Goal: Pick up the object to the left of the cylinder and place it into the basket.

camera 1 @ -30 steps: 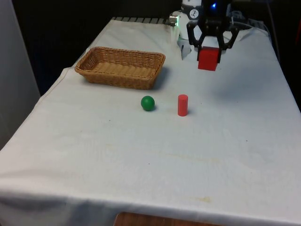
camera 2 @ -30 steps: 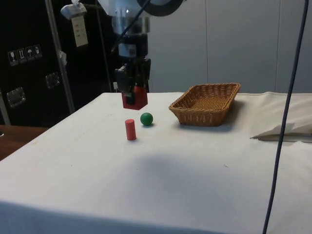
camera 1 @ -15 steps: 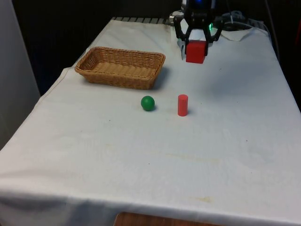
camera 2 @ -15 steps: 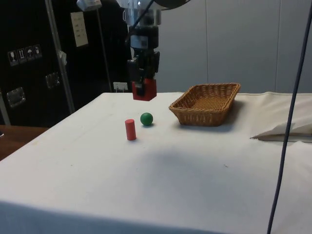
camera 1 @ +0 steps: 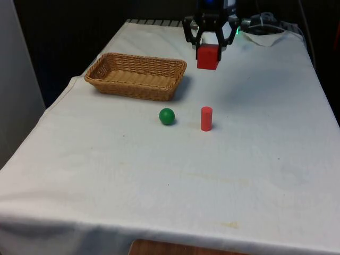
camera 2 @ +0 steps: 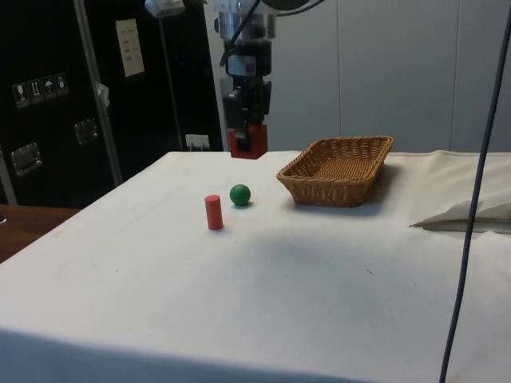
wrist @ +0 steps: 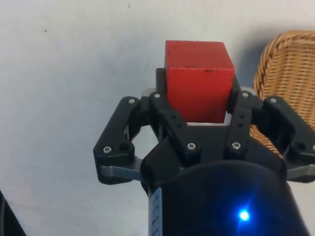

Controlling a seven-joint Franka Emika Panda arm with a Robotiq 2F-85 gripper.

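My gripper (camera 1: 208, 52) hangs high over the far part of the table, shut on a red cube (camera 1: 207, 57) (camera 2: 248, 140) (wrist: 199, 78). The wicker basket (camera 1: 136, 76) (camera 2: 338, 170) stands towards the front view's left of the cube, and its rim (wrist: 285, 73) shows in the wrist view beside the cube. On the cloth nearer the camera a red cylinder (camera 1: 206, 118) (camera 2: 213, 212) stands upright. A green ball (camera 1: 167, 116) (camera 2: 240, 195) rests just to its left in the front view.
The table's far end carries folded white cloth and cables (camera 1: 265, 29). In the side view a thin cable (camera 2: 471, 207) hangs down at the right, and a crumpled cloth fold (camera 2: 467, 215) lies past the basket.
The gripper has carried the red cube up and towards the front view's left, closer to the basket. The ball and the cylinder have stayed in place.
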